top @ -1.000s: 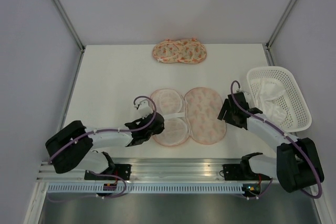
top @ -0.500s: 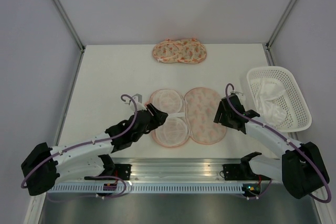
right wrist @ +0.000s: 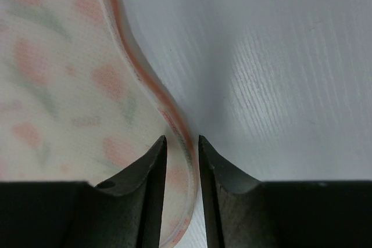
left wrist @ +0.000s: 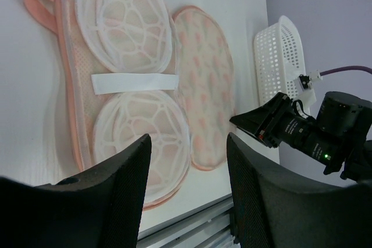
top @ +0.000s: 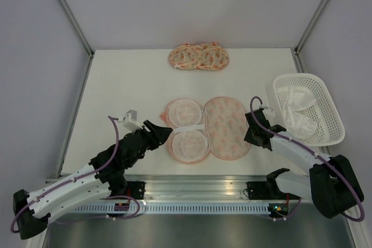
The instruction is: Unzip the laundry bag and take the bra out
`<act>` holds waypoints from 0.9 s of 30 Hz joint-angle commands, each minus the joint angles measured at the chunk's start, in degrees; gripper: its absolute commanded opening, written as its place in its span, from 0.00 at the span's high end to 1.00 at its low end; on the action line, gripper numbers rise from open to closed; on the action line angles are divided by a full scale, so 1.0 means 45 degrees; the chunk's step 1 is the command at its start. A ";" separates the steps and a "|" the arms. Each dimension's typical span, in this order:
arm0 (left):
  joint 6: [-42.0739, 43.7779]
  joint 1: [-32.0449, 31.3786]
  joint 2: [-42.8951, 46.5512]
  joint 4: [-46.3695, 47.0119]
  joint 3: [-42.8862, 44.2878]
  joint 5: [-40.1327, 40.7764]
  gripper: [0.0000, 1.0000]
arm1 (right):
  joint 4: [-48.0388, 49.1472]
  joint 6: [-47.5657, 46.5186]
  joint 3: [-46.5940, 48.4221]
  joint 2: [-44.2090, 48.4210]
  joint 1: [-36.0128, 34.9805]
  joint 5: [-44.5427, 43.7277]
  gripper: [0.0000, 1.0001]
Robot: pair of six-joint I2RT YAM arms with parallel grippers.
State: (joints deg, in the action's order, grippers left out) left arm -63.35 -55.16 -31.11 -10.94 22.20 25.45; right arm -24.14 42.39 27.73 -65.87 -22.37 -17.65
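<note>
1. Lying opened flat at the middle of the white table [top: 116,85], the pink-orange, carrot-printed, two-lobed laundry bag [top: 228,125] shows its white mesh lining with pink trim on its left half. The right half shows the printed side.
2. Two white lattice domes [left wrist: 125,18] sit on the mesh half, with a flat white strap [left wrist: 135,82] lying across between them.
3. Left gripper [top: 158,131]: fingers spread wide and holding nothing, just beside the near-left lobe of the laundry bag. It does not touch the lobe.
4. Right gripper [right wrist: 182,161]: fingers drawn narrow, with the bag's pink-trimmed rim between them, not yet pinched, at its right edge.
5. The small white soft fabric bra [top: 295,108] lies bunched in the white plastic lattice basket [top: 326,94] at the table's right side, well apart from the bag.
6. A paler, yellower twin pouch [top: 199,57] lies closed at the far edge of the table — neither arm is near it.
</note>
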 commanded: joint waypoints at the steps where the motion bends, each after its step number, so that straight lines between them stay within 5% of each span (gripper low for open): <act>1: 0.0289 -0.0048 0.0273 -0.0947 -0.0128 0.0165 0.40 | 0.0560 0.0247 -0.0126 -0.0207 -0.0068 -0.0023 0.66; 7: 0.0191 -0.0028 0.0313 -0.1163 -0.0225 0.0047 0.40 | 0.1009 0.0345 -0.0360 -0.0479 -0.0068 0.0074 0.81; 9: 0.0133 -0.0028 0.0371 -0.1299 -0.0245 -0.0011 0.41 | 0.1068 0.0345 -0.0400 -0.0480 -0.0068 -0.0003 0.98; 17: 0.0542 -0.0048 0.1443 -0.2021 0.0047 -0.0168 0.42 | 0.0462 -0.0550 0.1121 0.2349 -0.0068 -0.0397 1.00; 21: 0.0699 -0.0028 0.2048 -0.2528 0.0087 -0.0149 0.42 | 0.1960 -0.2153 0.2469 0.2451 -0.0048 0.2431 1.00; 27: 0.0524 -0.0028 0.2675 -0.3018 0.0029 0.0046 0.42 | 0.4792 -0.3071 0.4130 -0.0495 -0.0593 0.8424 1.00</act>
State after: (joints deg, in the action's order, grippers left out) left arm -62.54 -55.13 -20.18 -22.65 21.26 25.26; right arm -11.73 32.71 43.09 -62.54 -23.14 2.68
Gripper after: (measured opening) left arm 0.586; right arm 0.007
